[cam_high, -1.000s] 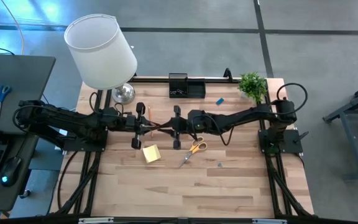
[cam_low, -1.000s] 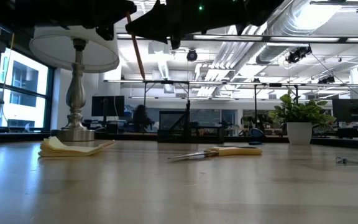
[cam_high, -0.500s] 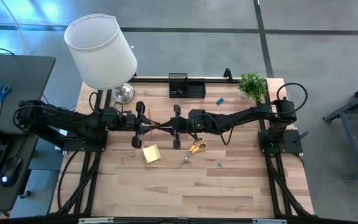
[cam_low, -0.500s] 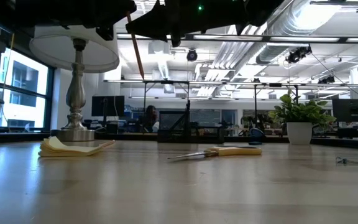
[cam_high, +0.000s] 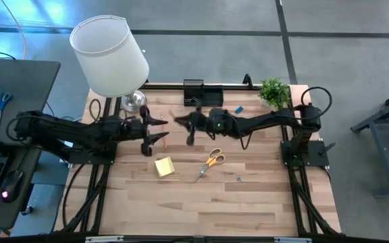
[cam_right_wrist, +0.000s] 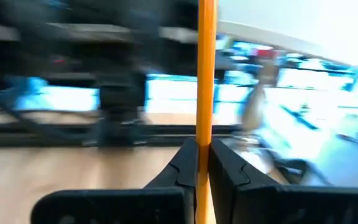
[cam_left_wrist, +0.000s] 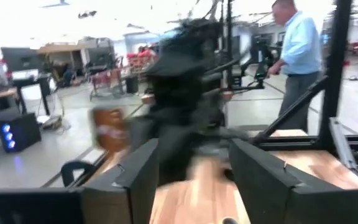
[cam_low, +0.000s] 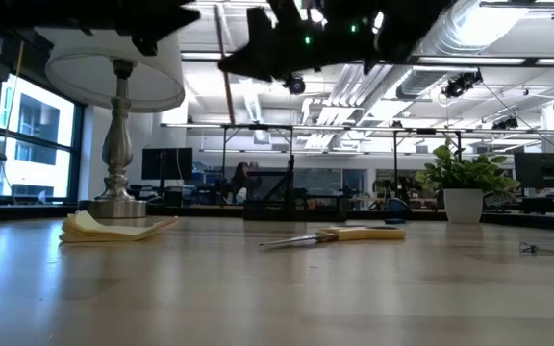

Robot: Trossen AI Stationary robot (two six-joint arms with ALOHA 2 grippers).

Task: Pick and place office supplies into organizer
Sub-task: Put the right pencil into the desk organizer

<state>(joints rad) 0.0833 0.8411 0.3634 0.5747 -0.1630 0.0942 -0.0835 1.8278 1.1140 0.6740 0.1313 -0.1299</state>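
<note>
A: Since the earlier frames the two arms have parted. The right jaws (cam_high: 181, 121) have swung toward the organizer (cam_high: 202, 94) with the orange pencil (cam_right_wrist: 205, 81), and the left jaws (cam_high: 162, 128) have pulled back and spread.

B: So the pencil has changed hands?

A: It looks so. In the right wrist view the right jaws are pressed together on the pencil, which runs straight out from between them. In the left wrist view the left jaws stand apart with nothing between them.

B: Where is the organizer from the right jaws?

A: Near, a little beyond them, at the far edge of the counter (cam_high: 248, 196). The taller cup section is the likely target.

B: How should this step be done well?

A: I judge the pencil should be brought upright over the cup, its lower tip inside the rim before the jaws part. The grip is thin, so a slow wrist turn should stop it pivoting.

B: And the rest?

A: The orange scissors (cam_high: 211, 162) and yellow sticky-note pad (cam_high: 165, 167) lie on the counter well short of both jaws, and the blue eraser (cam_high: 238, 109) sits beside the organizer.
</note>
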